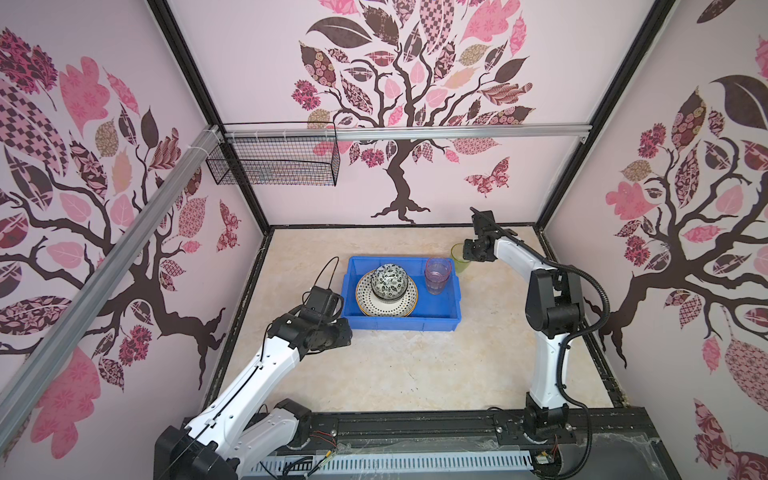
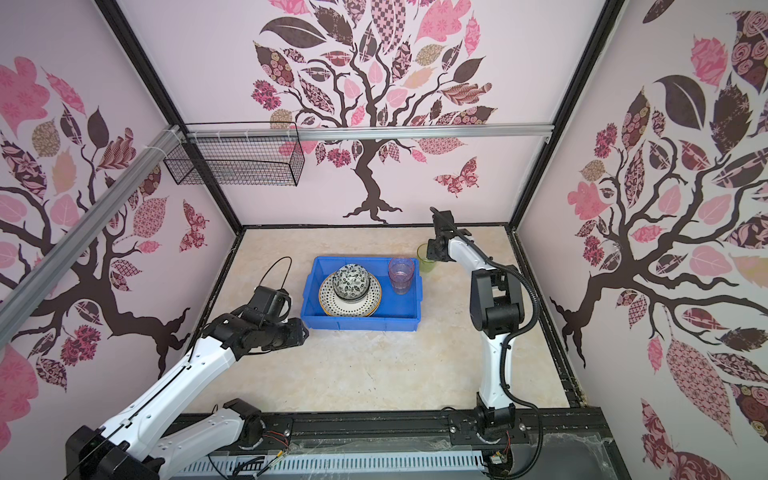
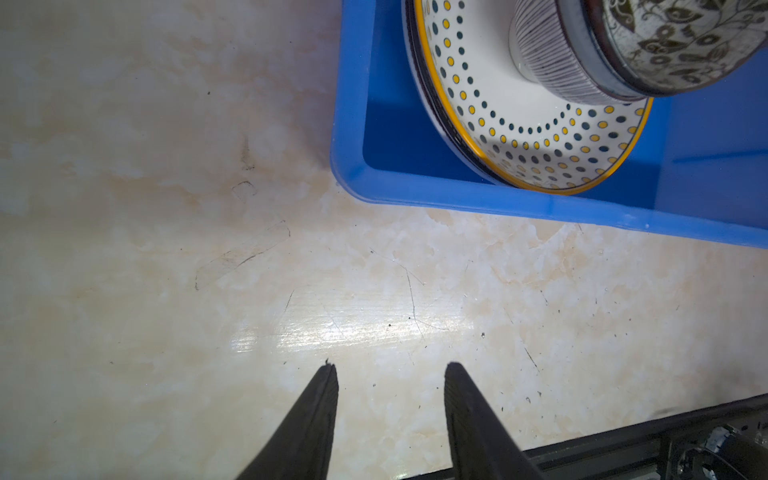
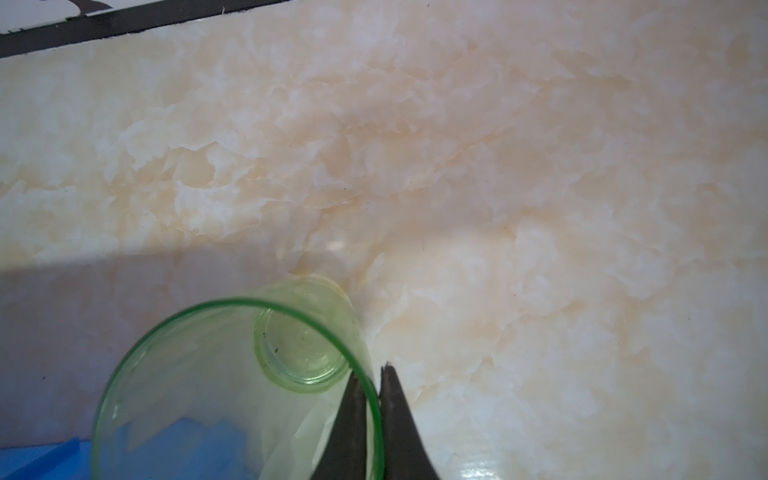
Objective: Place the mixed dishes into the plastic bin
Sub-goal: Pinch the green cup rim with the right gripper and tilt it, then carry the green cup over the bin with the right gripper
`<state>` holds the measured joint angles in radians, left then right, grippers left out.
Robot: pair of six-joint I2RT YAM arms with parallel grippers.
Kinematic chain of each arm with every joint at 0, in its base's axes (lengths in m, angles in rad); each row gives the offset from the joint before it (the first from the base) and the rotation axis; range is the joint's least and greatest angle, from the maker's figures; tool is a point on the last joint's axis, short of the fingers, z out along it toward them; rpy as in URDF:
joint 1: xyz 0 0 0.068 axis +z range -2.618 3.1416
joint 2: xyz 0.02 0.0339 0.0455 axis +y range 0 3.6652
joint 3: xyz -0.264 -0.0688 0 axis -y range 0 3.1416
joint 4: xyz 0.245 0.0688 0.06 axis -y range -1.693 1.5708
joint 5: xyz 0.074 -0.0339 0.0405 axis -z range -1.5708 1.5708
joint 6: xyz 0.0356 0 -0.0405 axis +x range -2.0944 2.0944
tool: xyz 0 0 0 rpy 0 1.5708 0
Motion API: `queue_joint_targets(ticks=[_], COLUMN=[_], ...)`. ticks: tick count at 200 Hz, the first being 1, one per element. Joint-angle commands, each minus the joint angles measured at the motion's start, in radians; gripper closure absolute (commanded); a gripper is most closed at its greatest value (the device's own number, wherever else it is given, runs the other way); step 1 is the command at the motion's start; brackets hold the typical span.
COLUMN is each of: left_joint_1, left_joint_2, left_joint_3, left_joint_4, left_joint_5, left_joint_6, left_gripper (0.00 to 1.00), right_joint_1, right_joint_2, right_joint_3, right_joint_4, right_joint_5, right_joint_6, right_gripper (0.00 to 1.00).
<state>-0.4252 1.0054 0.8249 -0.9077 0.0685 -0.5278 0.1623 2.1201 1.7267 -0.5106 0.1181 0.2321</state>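
The blue plastic bin (image 1: pixel 399 323) (image 2: pixel 361 324) sits mid-table. Inside it a stack of plates, the dotted-rim plate (image 1: pixel 365 305) (image 3: pixel 540 141) on top, carries bowls: a striped bowl (image 3: pixel 548 66) under a black-white leafy bowl (image 1: pixel 389 280) (image 3: pixel 673 41). Pink cups (image 1: pixel 437 276) (image 2: pixel 401 276) stand nested in the bin's right part. A yellow-green cup (image 1: pixel 459 261) (image 4: pixel 232 395) stands on the table just outside the bin's far right corner. My right gripper (image 4: pixel 376 374) is shut on its rim, one finger inside, one outside. My left gripper (image 3: pixel 390 370) is open and empty over bare table by the bin's near left corner.
A black wire mesh basket (image 1: pixel 274 160) hangs from the aluminium rail (image 1: pixel 457 132) on the back wall, high above the table. Papered walls close in three sides. The black base rail (image 1: pixel 415 428) runs along the front edge.
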Motion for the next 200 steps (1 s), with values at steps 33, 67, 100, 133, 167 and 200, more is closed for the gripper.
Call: queue_joint_targets(ticks=[33,67,100,133,167,200], left_joint_1=[0.003,0.003,0.003,0.003,0.003,0.003], left_joint_2=[-0.064,-0.089,-0.104,-0.114,-0.123,-0.133], left_joint_3=[0.013,0.007,0.004,-0.003,-0.004,-0.008], left_joint_4=[-0.017,-0.028,-0.033,-0.030,-0.030,-0.033], left_joint_5=[0.001,0.005,0.006,0.012,0.016,0.019], left_joint_6=[-0.014,-0.016,-0.018,-0.021,-0.021,-0.021], left_gripper=[0.54,0.54,0.53,0.53,0.53,0.53], right_joint_1=[-0.003,-0.002,-0.001,0.001,0.011,0.031], right_joint_2=[-0.122,-0.195,-0.263,-0.336,-0.399,-0.454], right_joint_3=[-0.071,-0.124,-0.159,-0.181,-0.189,-0.189], right_joint_4=[-0.015,-0.001,-0.001,-0.009,-0.018,-0.027], right_joint_5=[0.014,0.014,0.009,-0.004,-0.004,-0.005], right_joint_6=[0.005,0.017,0.021,0.021,0.021,0.021], right_gripper=[1.00,1.00,1.00,1.00,1.00,1.00])
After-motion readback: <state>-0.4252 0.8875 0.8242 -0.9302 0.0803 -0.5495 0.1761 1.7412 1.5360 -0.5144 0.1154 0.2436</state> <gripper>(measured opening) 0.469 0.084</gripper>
